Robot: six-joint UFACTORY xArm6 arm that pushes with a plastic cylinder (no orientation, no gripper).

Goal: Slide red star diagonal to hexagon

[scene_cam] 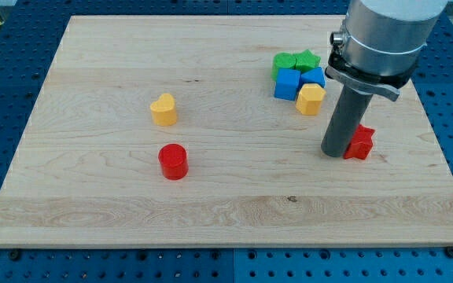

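The red star (361,142) lies on the wooden board at the view's right, partly hidden behind my rod. My tip (334,152) rests on the board, touching the star's left side. The yellow hexagon (311,100) sits above and to the left of the star, at the lower edge of a cluster of blocks.
The cluster holds a blue cube (287,83), another blue block (314,76), a green block (284,62) and a green star (307,59). A yellow heart (163,110) and a red cylinder (173,162) lie at the view's left-centre. The board's right edge (439,149) is near the star.
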